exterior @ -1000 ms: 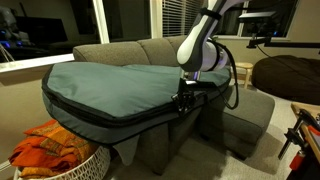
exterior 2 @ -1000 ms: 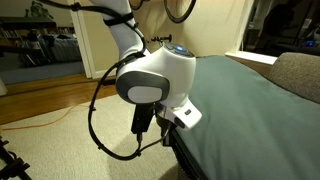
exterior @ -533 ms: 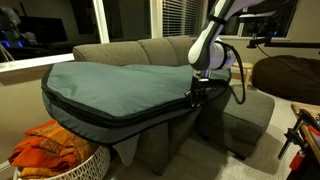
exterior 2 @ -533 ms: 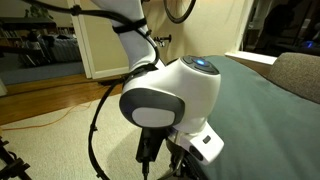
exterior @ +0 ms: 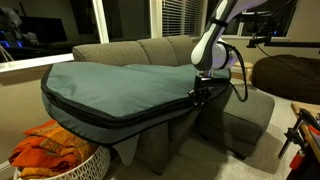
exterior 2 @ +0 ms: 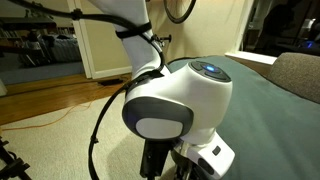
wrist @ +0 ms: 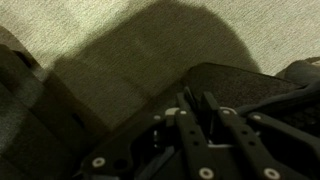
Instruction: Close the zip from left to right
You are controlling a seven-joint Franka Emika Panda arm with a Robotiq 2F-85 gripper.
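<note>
Closest in, the wrist view is very dim. The gripper (wrist: 196, 103) reaches in from the bottom edge over black fabric, with a pale textured surface (wrist: 120, 30) beyond. Its fingers are almost together, with a narrow gap between them. In an exterior view the gripper (exterior: 199, 96) sits on the black-trimmed front edge of the bag (exterior: 110, 80), toward the picture's right. The zip (exterior: 130, 120) runs along that edge as a dark line. The teal-grey bag lies across a grey sofa (exterior: 150, 48) and overhangs its front. A basket (exterior: 92, 162) of orange cloth stands on the floor beside it. Behind the sofa are dark windows (exterior: 125, 20). In an exterior view a wooden floor (exterior 2: 50, 95) leads to a white door frame (exterior 2: 85, 50).
</note>
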